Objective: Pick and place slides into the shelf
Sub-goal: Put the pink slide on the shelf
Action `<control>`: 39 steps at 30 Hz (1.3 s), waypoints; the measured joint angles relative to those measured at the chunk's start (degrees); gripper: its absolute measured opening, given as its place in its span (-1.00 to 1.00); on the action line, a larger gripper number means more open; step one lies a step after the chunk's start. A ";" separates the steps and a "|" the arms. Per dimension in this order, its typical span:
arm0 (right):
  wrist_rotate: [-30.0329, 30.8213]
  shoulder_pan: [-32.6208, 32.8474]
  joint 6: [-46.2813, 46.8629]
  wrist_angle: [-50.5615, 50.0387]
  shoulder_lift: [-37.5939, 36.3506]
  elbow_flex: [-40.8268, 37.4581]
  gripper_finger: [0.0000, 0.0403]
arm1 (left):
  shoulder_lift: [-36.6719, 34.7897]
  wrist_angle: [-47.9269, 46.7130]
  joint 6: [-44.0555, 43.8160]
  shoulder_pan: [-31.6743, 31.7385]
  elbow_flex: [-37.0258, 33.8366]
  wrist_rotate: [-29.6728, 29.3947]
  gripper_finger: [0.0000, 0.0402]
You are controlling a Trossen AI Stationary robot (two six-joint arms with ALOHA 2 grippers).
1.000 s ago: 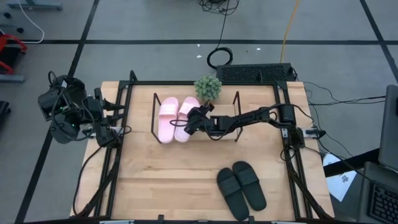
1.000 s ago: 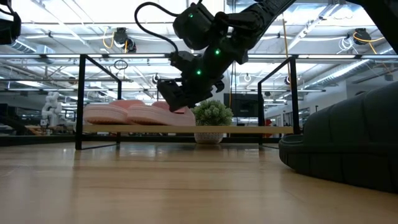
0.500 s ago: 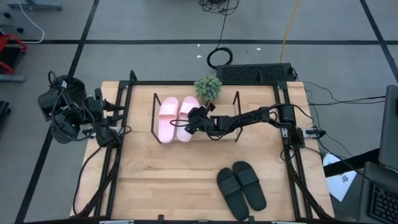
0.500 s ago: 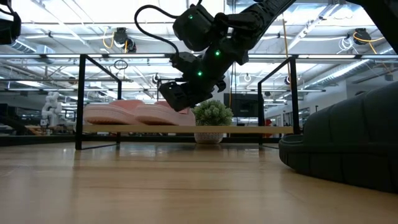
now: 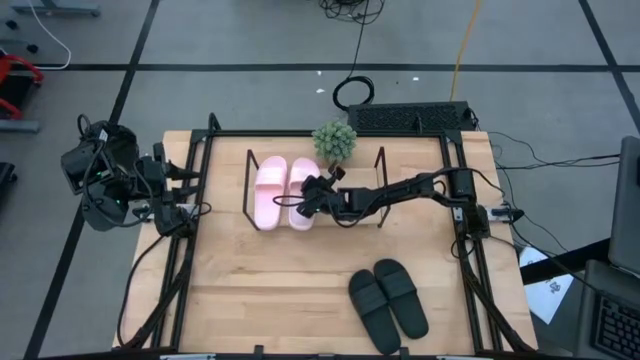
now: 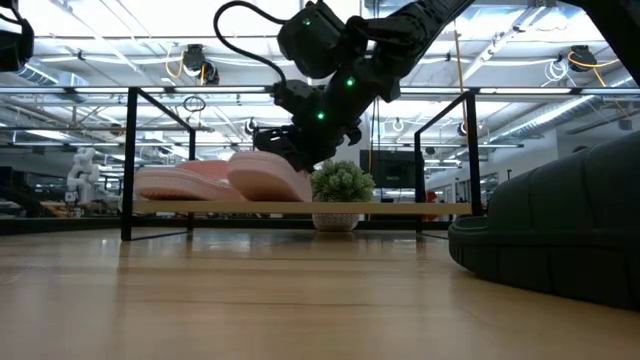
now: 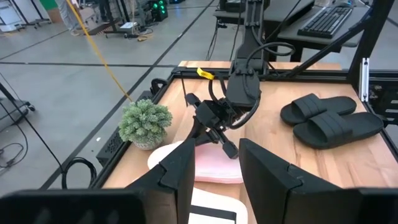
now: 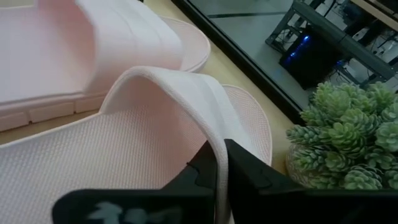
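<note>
Pinching the pink slide's strap point(image 8: 205, 112), right gripper point(image 8: 219, 163) jaws closed.

Right gripper point(image 5: 308, 196) pinched closed (arm stretched out low); left gripper point(image 5: 190, 190) waits aside.

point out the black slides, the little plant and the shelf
black slides point(image 5: 389, 303), high view, on the straps.
plant point(image 5: 334, 141), high view, on the green top.
shelf point(image 6: 400, 209), low view, on a bare part of the wooden board.
</note>
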 joint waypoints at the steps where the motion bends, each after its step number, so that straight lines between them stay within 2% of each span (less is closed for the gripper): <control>1: -0.04 0.11 0.00 0.09 0.00 0.00 -0.95 | 0.00 0.00 -0.12 0.01 0.00 0.00 -0.36; 9: -1.09 0.68 -1.38 3.79 0.00 -0.02 -0.97 | 0.00 0.02 -0.38 -0.01 0.00 0.00 -0.36; 21: -1.66 0.64 -0.77 3.70 0.00 -0.04 -0.97 | 0.00 0.03 -0.54 -0.01 0.00 -0.02 -0.36; 24: -4.25 0.61 -0.23 3.72 0.00 -0.04 -0.96 | 0.00 0.03 -0.52 -0.01 0.00 -0.02 -0.36; 39: -6.08 0.68 2.36 3.98 0.00 -0.02 -0.45 | 0.00 0.04 -0.45 0.00 0.00 0.02 -0.36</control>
